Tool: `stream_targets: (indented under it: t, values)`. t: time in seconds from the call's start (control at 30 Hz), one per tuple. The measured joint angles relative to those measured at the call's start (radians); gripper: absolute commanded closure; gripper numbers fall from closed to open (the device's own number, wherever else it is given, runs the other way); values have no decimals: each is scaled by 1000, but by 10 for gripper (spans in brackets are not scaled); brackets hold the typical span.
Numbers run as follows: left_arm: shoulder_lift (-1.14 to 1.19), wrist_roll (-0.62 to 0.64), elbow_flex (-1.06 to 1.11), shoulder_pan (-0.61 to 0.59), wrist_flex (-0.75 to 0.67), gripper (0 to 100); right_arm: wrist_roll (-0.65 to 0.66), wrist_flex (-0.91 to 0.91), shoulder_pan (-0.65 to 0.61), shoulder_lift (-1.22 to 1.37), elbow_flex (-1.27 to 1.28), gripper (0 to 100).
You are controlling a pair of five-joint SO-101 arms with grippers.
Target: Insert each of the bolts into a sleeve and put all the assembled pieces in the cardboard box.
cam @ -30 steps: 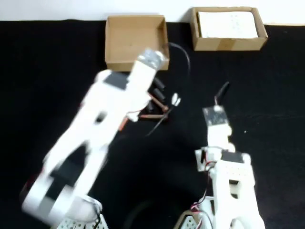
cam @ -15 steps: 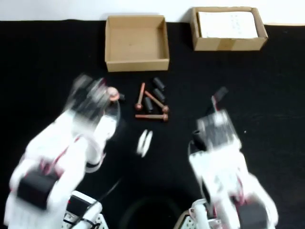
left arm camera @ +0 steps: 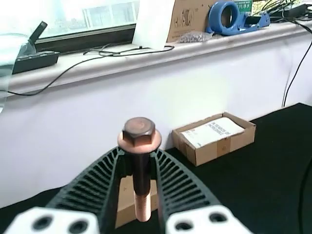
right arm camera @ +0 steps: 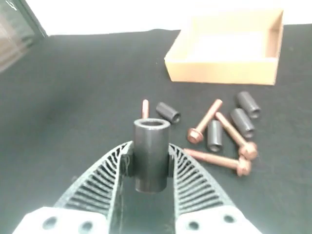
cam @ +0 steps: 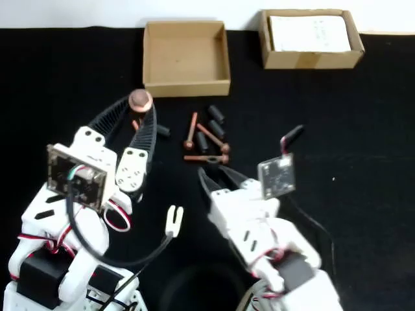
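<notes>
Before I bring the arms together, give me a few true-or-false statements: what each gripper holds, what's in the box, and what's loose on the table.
1. The left gripper is shut on a bolt, head up. True.
2. The right gripper is empty. False: it is shut on a sleeve, open end up.
3. The cardboard box has an assembled piece in it. False: its floor is bare.
4. Loose bolts and loose sleeves lie on the table in front of the cardboard box. True.
</notes>
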Motion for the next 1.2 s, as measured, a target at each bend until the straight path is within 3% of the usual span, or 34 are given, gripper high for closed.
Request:
stream_targets:
  t: [0.13, 0.27, 0.4, 0.67, 0.93, 1.2]
  values:
    - [129, 8, -129, 49, -3, 991, 112, -160, 0, 0, 49, 992]
    - [292, 109, -290, 161, 3, 991, 284, -258, 0, 0, 60, 992]
    - [382, 149, -371, 196, 58, 991, 379, -362, 0, -2, 84, 992]
    - [396, 203, -399, 252, 109, 991, 397, -629, 0, 0, 186, 992]
    - [397, 241, -259, 252, 100, 991, 301, -654, 3, -2, 187, 992]
    - [397, 244, -239, 250, 94, 991, 288, -654, 41, -2, 187, 992]
